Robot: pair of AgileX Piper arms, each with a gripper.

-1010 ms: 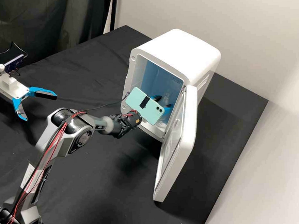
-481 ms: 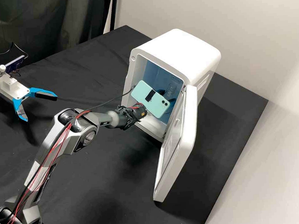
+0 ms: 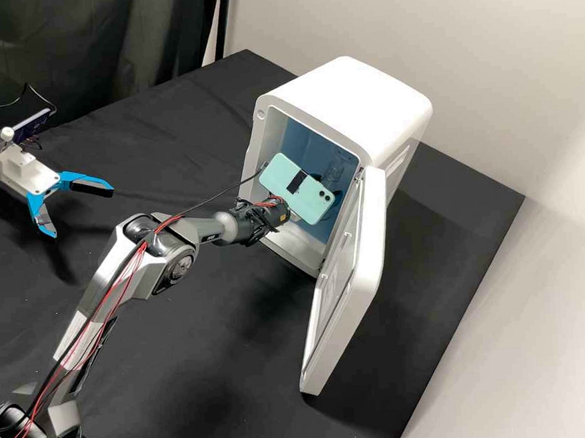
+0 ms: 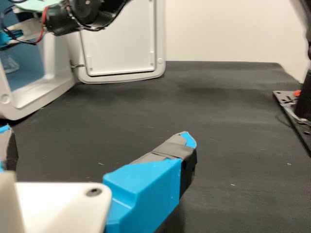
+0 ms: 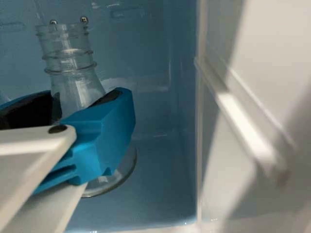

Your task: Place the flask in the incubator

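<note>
The white incubator point(image 3: 358, 107) stands at the bench's right with its door point(image 3: 346, 275) swung open and a blue chamber inside. The clear glass flask point(image 5: 73, 73) is upright within that chamber, its base at or near the floor. My right gripper point(image 5: 73, 104) is around the flask below its neck, deep in the opening. In the high view a mint-green phone point(image 3: 300, 188) on the right wrist hides the fingers, and the flask point(image 3: 332, 171) shows just past it. My left gripper point(image 3: 78, 210) hovers open at the far left, holding nothing.
The open door hangs to the right of the opening, across from the right arm's forearm point(image 3: 233, 226). The left wrist view shows the incubator point(image 4: 34, 92) and its door point(image 4: 121, 43) across bare black bench point(image 4: 218, 121). A dark stand point(image 4: 299, 107) sits at one edge.
The right arm has pushed farther into the incubator, carrying the flask deeper into the chamber. The left gripper has barely shifted.
</note>
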